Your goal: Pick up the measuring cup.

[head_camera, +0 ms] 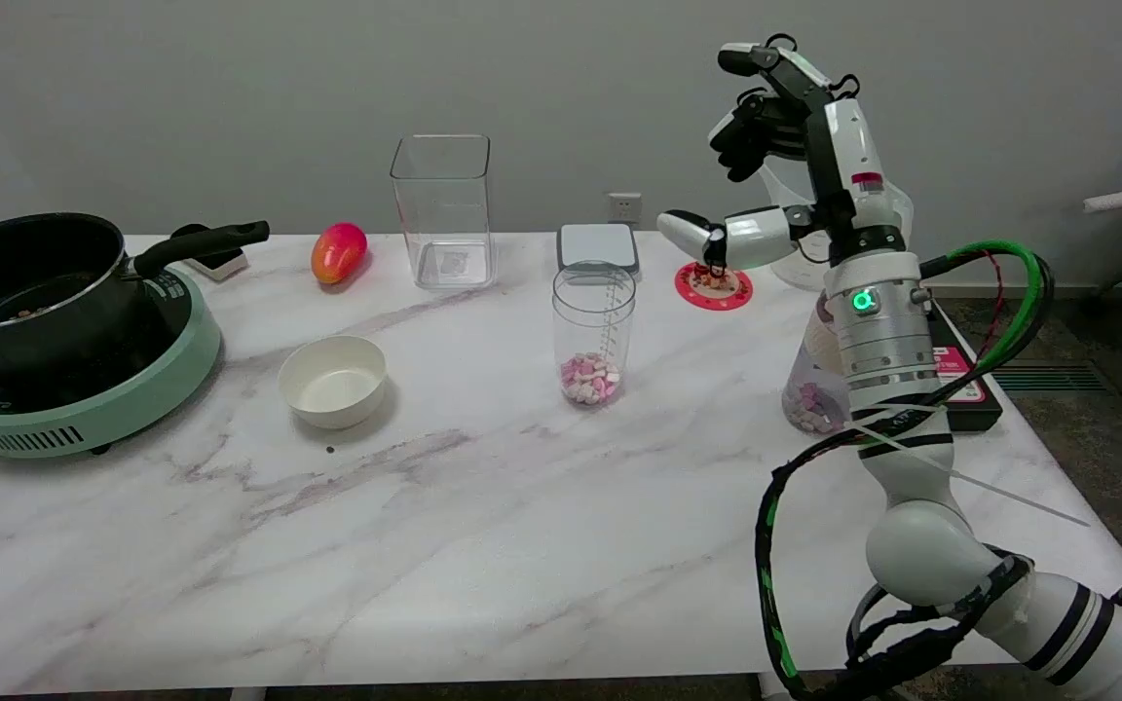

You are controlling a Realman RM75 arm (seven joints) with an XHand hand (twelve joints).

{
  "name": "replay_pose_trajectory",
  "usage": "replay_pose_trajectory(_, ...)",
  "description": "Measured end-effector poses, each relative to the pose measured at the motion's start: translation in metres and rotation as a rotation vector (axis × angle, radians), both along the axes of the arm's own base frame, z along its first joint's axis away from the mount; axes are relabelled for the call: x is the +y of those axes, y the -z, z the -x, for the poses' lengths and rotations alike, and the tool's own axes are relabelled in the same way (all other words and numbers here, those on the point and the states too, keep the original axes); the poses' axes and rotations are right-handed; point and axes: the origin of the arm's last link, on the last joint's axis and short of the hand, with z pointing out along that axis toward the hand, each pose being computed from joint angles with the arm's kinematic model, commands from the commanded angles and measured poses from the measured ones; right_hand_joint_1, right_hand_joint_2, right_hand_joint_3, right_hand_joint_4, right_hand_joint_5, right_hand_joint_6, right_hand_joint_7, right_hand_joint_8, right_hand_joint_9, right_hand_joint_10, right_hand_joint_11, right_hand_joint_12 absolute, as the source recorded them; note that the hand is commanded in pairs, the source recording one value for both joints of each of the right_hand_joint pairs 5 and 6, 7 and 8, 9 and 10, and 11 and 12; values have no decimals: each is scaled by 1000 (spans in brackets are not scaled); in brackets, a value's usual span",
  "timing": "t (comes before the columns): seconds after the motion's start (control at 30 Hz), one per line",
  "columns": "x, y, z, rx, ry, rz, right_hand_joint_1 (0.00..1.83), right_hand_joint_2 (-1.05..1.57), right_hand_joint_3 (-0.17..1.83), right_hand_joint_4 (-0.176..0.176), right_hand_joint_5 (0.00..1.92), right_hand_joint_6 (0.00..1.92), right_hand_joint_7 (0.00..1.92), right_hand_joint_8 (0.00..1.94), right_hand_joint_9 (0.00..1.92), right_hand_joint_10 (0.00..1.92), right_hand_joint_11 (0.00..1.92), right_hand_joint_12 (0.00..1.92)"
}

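Observation:
The measuring cup [594, 334] is a clear plastic cup with a printed scale, standing upright at the table's middle with pink and white pieces in its bottom. My right hand [775, 166] is raised in the air well to the cup's right and farther back, above the red coaster. Its fingers are spread and it holds nothing. The thumb points left toward the cup's side of the table. The hand is clearly apart from the cup.
A white bowl [333, 381] sits left of the cup. A pot [30, 282] on a green cooker [84, 389] stands far left. At the back are a mango [338, 252], a tall clear container [442, 211], a white scale [597, 247] and a red coaster [714, 286]. A second clear vessel [814, 385] hides behind my forearm.

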Motion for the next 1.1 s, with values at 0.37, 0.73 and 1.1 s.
replay_pose_trajectory(0.37, -1, -12, 4, -31, 9, 15, 1293, 133, 772, 0, 542, 542, 1052, 1052, 1059, 1059, 1099, 1099)
replay_pose_trajectory(0.73, -6, -11, 7, -62, 29, -37, 1301, -24, 988, 0, 530, 530, 971, 971, 826, 826, 932, 932)
replay_pose_trajectory(1.1, -11, -1, 16, -153, 80, -135, 1249, -454, 1384, 0, 224, 224, 548, 548, 565, 565, 681, 681)
